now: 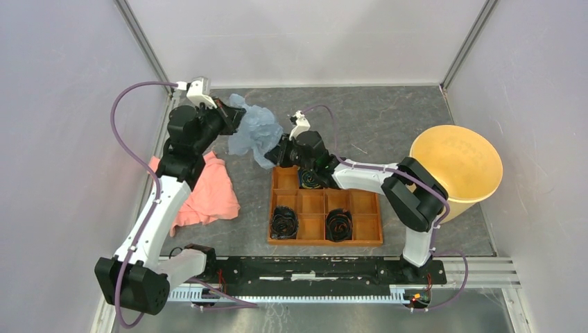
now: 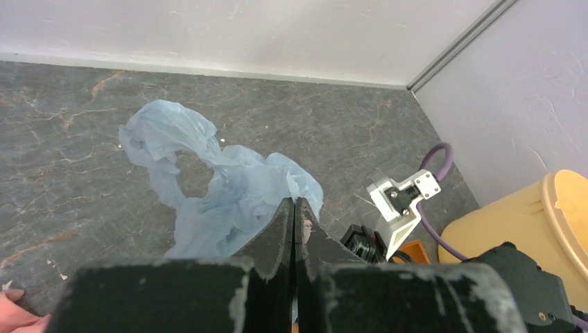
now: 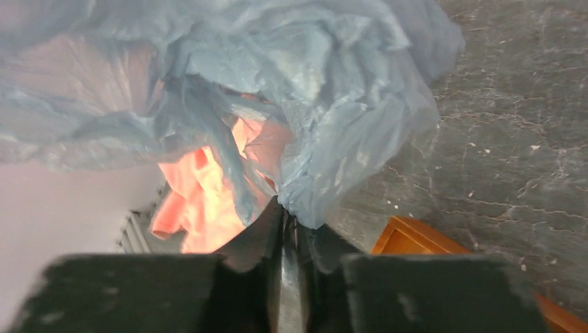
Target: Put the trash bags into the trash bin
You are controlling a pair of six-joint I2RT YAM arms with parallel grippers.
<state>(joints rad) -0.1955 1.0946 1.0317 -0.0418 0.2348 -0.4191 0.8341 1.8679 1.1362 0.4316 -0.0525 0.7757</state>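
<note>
The pale blue trash bag [image 1: 253, 132] hangs bunched between my two grippers over the back middle of the table. My left gripper [image 1: 232, 119] is shut at the bag's upper left edge. In the left wrist view the film [image 2: 222, 187] spreads out from behind its closed fingertips [image 2: 294, 202]. My right gripper [image 1: 274, 154] is shut on the bag's lower right fold. In the right wrist view a strip of film runs down between the jaws [image 3: 284, 208] while the rest of the bag [image 3: 312, 83] billows above. The yellow trash bin [image 1: 457, 166] stands upright at the right, away from both grippers.
A salmon-pink cloth [image 1: 204, 191] lies on the table at the left, under the left arm. An orange compartmented tray [image 1: 270, 208] with black coils [image 1: 283, 222] sits in the middle, just in front of my right gripper. White walls close in the table's back and sides.
</note>
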